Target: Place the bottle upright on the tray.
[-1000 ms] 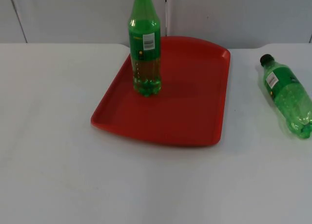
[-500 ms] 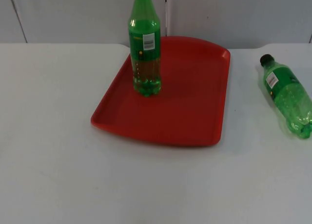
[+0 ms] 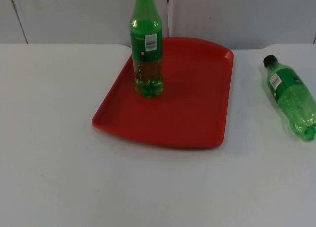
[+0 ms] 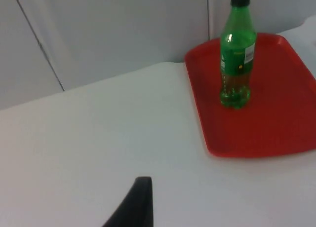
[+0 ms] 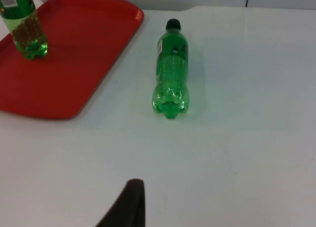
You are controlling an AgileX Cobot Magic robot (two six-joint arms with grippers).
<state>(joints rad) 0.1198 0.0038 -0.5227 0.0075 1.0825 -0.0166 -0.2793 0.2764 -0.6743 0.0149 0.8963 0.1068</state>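
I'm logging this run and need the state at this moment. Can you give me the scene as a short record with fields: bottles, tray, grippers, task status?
standing bottle: green, black cap, upright on the tray, left of its middle
lying bottle: green, on its side on the table, right of the tray, apart from it, cap toward the wall
tray: red, flat on the table
left gripper: a black fingertip above bare table, left of the tray
right gripper: a black fingertip above bare table, short of the lying bottle
task status: one bottle upright on the tray, one not yet picked up
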